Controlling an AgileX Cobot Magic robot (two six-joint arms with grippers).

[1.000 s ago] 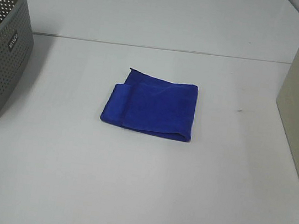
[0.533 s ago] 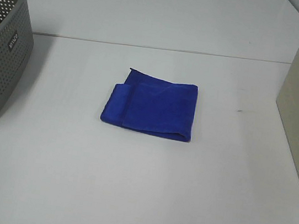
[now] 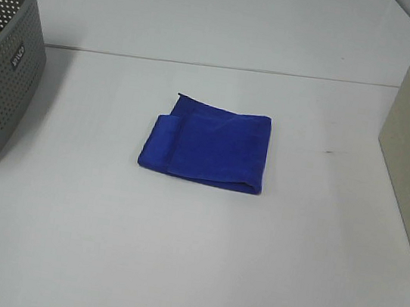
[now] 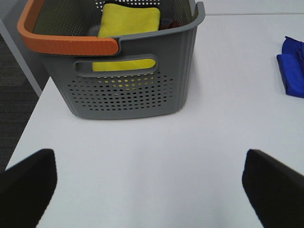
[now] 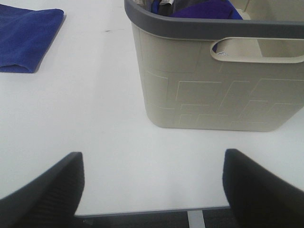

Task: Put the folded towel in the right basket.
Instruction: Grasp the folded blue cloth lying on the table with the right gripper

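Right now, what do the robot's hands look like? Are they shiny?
Only the fingertips show. The left gripper has two wide, blunt black fingers, dull rather than shiny. The right gripper has the same kind of dark fingers, with a fine grainy texture. No cables, stickers or markings can be seen, and the arms themselves do not show in the high view.

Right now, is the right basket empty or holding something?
Not empty: the beige basket has purple cloth showing inside its rim.
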